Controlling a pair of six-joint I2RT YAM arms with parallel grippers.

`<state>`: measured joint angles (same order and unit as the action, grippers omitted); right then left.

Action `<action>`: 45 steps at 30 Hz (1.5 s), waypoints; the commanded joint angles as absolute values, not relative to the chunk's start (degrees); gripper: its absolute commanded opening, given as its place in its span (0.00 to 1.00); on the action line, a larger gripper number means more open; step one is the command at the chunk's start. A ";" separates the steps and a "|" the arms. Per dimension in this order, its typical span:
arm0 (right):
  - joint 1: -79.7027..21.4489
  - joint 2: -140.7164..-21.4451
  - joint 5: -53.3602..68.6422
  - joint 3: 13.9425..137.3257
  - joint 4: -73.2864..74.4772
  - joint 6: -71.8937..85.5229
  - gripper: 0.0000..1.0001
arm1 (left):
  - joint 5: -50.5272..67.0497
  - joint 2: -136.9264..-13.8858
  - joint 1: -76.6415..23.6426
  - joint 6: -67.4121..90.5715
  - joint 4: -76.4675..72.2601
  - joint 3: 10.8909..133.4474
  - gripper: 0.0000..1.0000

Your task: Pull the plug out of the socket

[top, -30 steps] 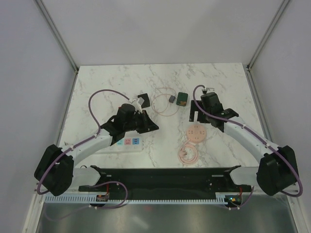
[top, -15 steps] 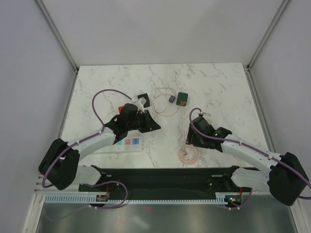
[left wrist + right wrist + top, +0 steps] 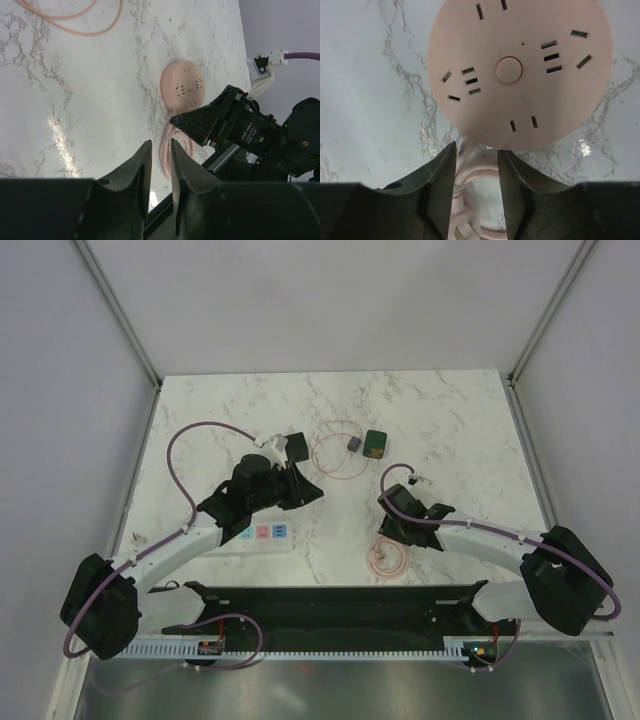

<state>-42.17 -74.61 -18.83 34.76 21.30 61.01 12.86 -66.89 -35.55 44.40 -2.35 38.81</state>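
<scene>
The socket (image 3: pixel 262 533), a flat white strip with pastel outlets, lies near the left front, half hidden under my left arm. A small black block (image 3: pixel 297 447), possibly the plug, lies on the table beyond the left wrist, apart from the strip. My left gripper (image 3: pixel 312 495) (image 3: pixel 160 145) hovers right of the strip. Its jaws stand a narrow gap apart with nothing between them. My right gripper (image 3: pixel 398 525) (image 3: pixel 476 147) is low over a round pink outlet hub (image 3: pixel 520 70). Its jaws are parted and straddle the hub's pink cord (image 3: pixel 470 175).
The pink cord coil (image 3: pixel 387 558) lies in front of the hub. At the back middle are a dark green box (image 3: pixel 376 444), a small grey adapter (image 3: pixel 354 443) and a thin pink cable loop (image 3: pixel 335 458). In the left wrist view, the hub (image 3: pixel 184 90) sits beside my right arm.
My right arm swung from near the green box forward and down over the pink hub, its jaws narrowing. My left gripper's jaws parted slightly and the arm shifted a little.
</scene>
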 commanded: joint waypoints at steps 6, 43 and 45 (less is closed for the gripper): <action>-42.19 -77.96 -25.48 38.84 17.75 63.20 0.44 | 10.11 -64.60 -35.77 40.96 -0.35 38.14 0.29; -20.56 -68.58 1.83 39.94 8.62 38.39 0.64 | 14.15 -56.09 -35.07 42.10 0.18 30.87 0.72; -22.58 -62.88 1.76 36.58 7.13 39.63 0.71 | 14.50 -54.76 -34.98 43.41 -2.01 29.01 0.75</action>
